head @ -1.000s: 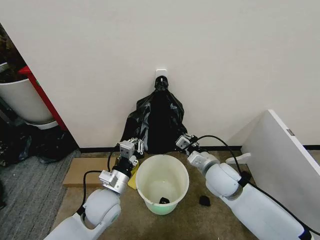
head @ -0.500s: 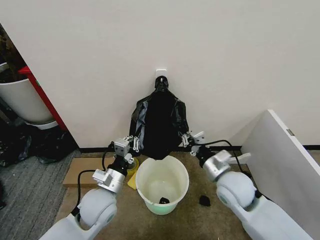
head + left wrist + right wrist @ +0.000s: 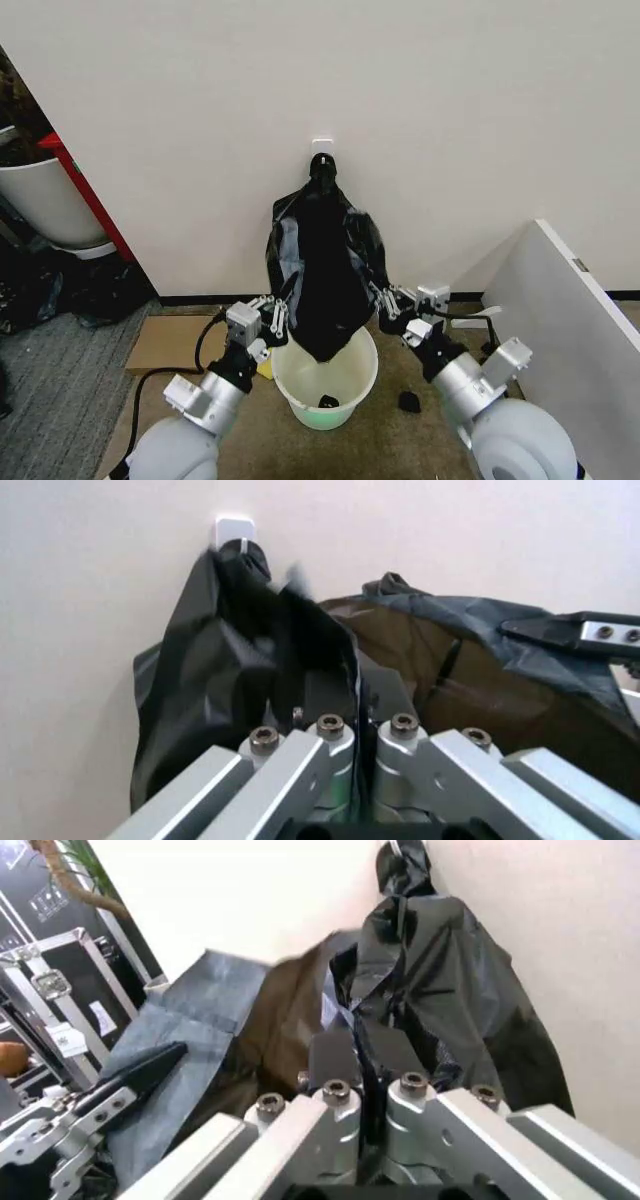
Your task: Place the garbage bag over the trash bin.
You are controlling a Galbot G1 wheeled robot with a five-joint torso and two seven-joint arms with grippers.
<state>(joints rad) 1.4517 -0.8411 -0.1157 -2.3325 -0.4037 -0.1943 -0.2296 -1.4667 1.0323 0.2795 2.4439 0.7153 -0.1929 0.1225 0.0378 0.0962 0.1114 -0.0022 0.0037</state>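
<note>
The fingers (image 3: 330, 761) of the left gripper (image 3: 268, 318) are pressed together, and a thin edge of the garbage bag (image 3: 325, 275) is pinched between them, as is seen in the left wrist view. The fingers (image 3: 345, 1121) of the right gripper (image 3: 392, 302) are likewise clenched on the opposite edge of the same black plastic. Between the two pairs of fingers the bag is stretched wide, and its mouth is seen pulled open in the wrist views. Above the fingers the bag rises to a gathered point, which is hung on a small white hook (image 3: 322, 148) on the wall (image 3: 450, 120). Just below and between the fingers the bag's lowest fold is hung over the mouth of the trash bin (image 3: 352, 398), the rim of which is reached by it; whether they touch cannot be told. The bin is stood upright on the brown floor (image 3: 390, 440), and a small dark scrap (image 3: 327, 402) is seen inside it. A flat piece of cardboard (image 3: 170, 342) is laid outside the left gripper, and a white board (image 3: 570, 310) is leaned outside the right one.
</note>
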